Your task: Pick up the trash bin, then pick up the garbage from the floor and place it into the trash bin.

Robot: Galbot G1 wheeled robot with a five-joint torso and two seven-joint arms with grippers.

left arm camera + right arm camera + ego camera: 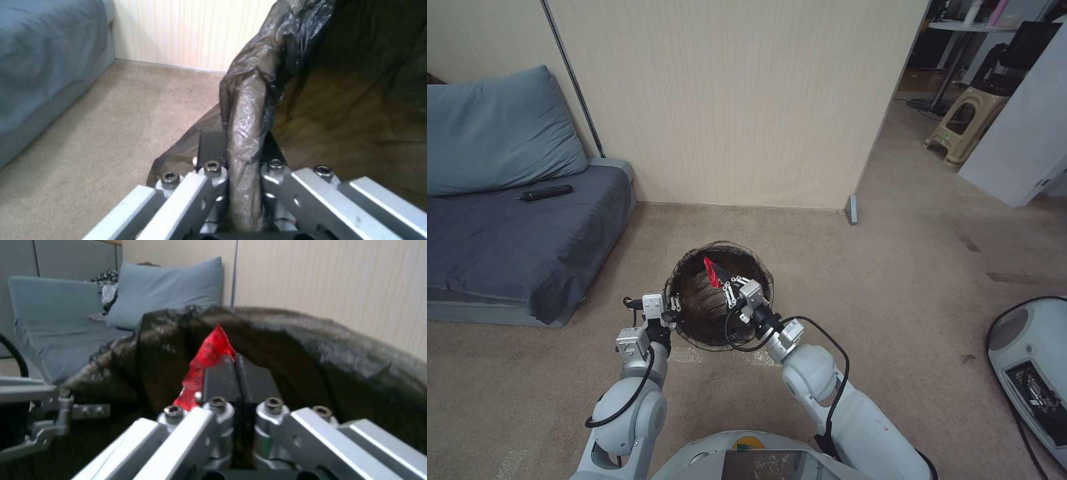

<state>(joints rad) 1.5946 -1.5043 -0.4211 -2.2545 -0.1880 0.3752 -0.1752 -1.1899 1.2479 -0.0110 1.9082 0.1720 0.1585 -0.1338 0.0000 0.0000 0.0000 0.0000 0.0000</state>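
Observation:
The trash bin (pixel 697 313), lined with a dark bag, hangs just above the beige floor (pixel 894 300) in front of me. My left gripper (pixel 675 305) is shut on its near-left rim; in the left wrist view the bag-covered rim (pixel 249 100) runs between the fingers of the left gripper (pixel 238 140). Over the bin's mouth, my right gripper (pixel 728 288) is shut on a piece of garbage, a small red scrap (pixel 714 272). The right wrist view shows the red scrap (pixel 209 356) sticking out beside the closed pads of the right gripper (pixel 235 363), with the bin's liner (pixel 311 350) behind.
A grey-blue sofa (pixel 514 233) with a black remote (pixel 547 193) stands at the left. A panelled wall (pixel 740 100) rises just beyond the bin. A beige stool (pixel 970 123) and a white cabinet (pixel 1020 147) are at the far right, a white machine (pixel 1030 360) at the near right.

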